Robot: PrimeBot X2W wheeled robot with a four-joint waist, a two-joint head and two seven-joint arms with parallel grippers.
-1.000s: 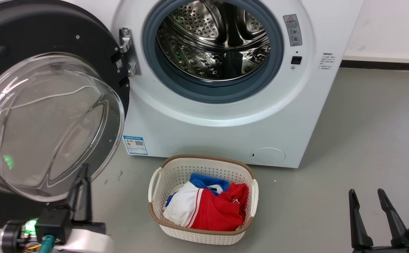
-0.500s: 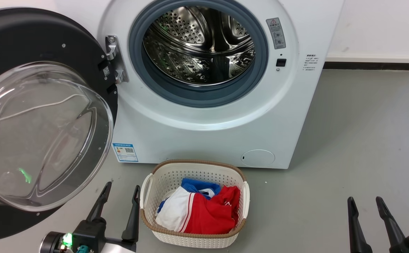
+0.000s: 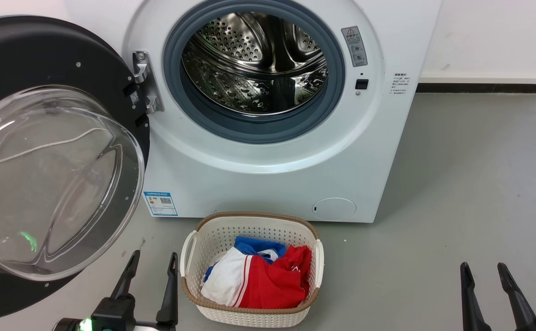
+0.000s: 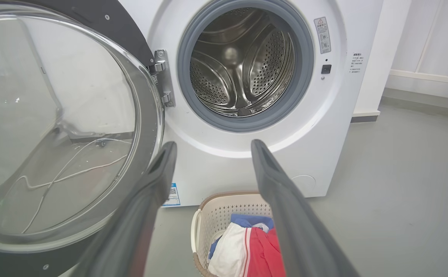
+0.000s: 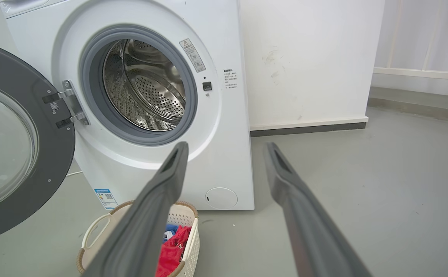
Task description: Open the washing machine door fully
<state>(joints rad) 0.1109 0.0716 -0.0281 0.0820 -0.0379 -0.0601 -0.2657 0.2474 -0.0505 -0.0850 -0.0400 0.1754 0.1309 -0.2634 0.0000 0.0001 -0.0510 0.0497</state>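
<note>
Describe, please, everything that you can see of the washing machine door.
The washing machine door is a large round disc with a black frame dotted with small screws and a bulging clear glass bowl at its centre. It stands swung wide open to the left of the drum opening, held to the white washing machine by a metal hinge. The open left gripper sits below it, apart, not touching.

Drum opening (image 3: 254,64) free; washing machine door (image 3: 42,55) left, basket (image 3: 249,214) below.
</note>
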